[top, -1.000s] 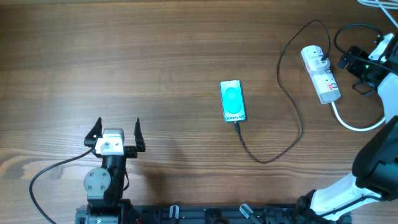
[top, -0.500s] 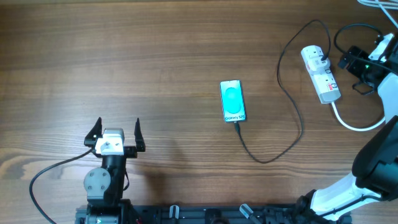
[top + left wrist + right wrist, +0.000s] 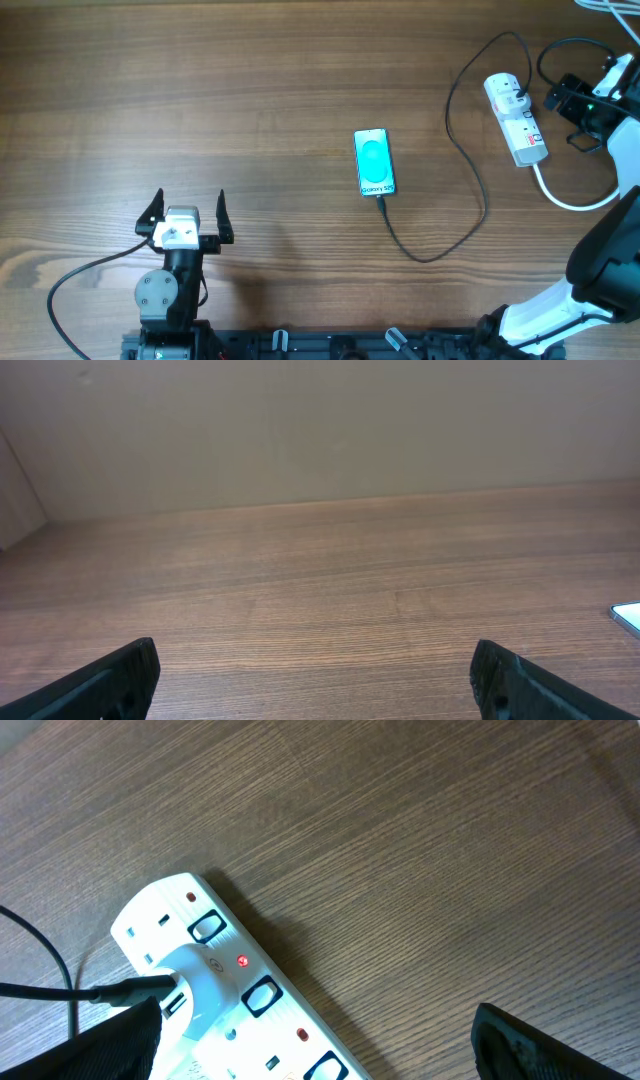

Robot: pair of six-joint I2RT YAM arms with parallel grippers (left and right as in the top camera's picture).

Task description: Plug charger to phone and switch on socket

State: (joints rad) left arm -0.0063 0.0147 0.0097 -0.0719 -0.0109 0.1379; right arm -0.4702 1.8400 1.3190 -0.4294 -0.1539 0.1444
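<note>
The phone (image 3: 374, 162) lies flat mid-table with its teal screen lit; one corner of the phone (image 3: 628, 616) shows at the left wrist view's right edge. The charger's black cable (image 3: 470, 160) runs from the phone's lower edge in a wide loop to a white adapter (image 3: 515, 96) on the socket (image 3: 521, 128). The adapter (image 3: 195, 984) sits on the socket (image 3: 262, 1020) beside a glowing red light (image 3: 242, 961). My right gripper (image 3: 563, 115) is open just right of the socket; in its own view, my right gripper (image 3: 315, 1025) hovers over the socket. My left gripper (image 3: 187, 206) is open and empty, far left of the phone.
A thick white cord (image 3: 565, 200) trails from the socket under the right forearm. A black cable (image 3: 85, 275) curls beside the left arm's base. In the left wrist view, bare wood table (image 3: 330, 580) runs to a plain wall.
</note>
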